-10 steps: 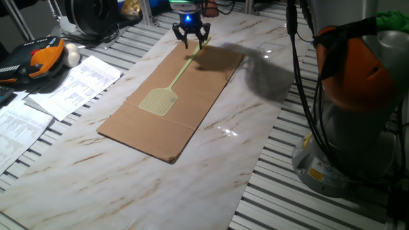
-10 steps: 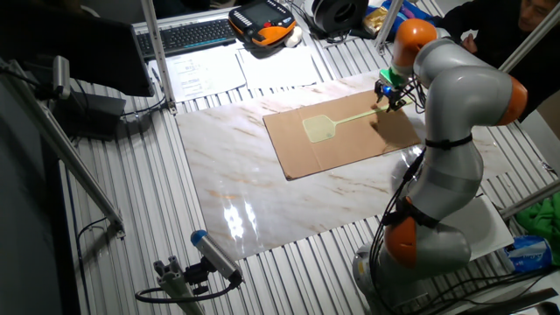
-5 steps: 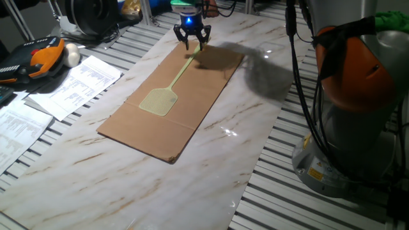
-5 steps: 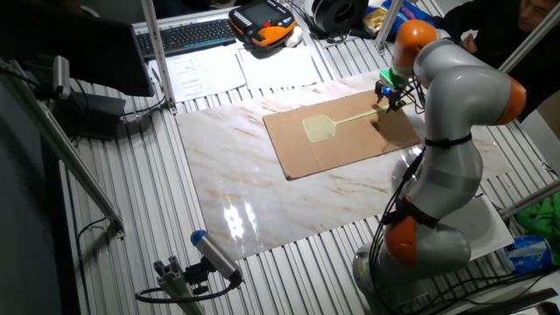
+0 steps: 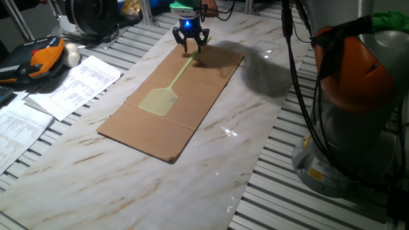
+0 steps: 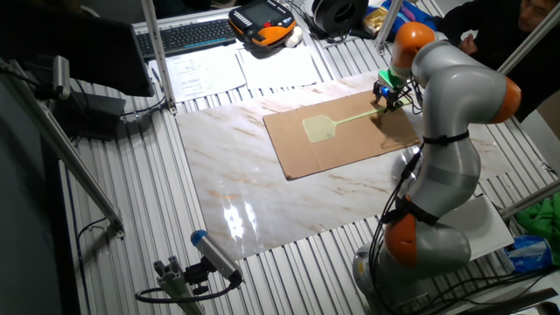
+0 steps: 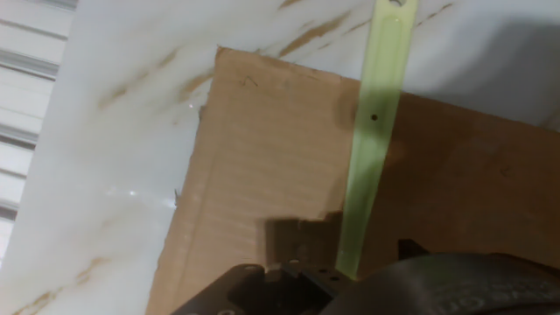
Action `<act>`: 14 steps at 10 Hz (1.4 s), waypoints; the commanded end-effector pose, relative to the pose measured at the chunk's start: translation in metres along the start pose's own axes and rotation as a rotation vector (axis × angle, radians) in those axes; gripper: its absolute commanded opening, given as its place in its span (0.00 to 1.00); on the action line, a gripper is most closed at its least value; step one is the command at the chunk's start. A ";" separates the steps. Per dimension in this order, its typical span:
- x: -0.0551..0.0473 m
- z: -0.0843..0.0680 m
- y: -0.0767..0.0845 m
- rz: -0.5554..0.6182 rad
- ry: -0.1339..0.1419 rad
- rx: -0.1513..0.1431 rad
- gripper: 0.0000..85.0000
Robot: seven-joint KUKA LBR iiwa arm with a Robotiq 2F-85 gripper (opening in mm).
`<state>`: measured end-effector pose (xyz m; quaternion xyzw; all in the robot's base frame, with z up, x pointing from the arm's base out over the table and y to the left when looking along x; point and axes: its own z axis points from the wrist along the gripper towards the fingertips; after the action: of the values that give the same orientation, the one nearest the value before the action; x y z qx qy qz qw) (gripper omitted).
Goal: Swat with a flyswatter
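The flyswatter (image 5: 170,82) lies flat on a brown cardboard sheet (image 5: 185,124) spread over the marble-patterned bench (image 5: 96,172). Its mesh head sits near the middle of the cardboard, and its handle runs to the cardboard's far corner, its tip passing just beyond the edge. The hand (image 5: 191,43) is at that handle end with its fingers spread on either side; whether they touch the handle I cannot tell. Beside the cardboard lie printed papers (image 5: 77,83) and, past them, an orange-and-black pendant (image 5: 35,57).
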<state>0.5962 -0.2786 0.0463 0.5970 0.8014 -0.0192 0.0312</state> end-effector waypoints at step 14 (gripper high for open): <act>-0.007 0.017 -0.005 -0.028 0.023 -0.063 0.00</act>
<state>0.5941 -0.2876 0.0300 0.5842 0.8105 0.0124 0.0403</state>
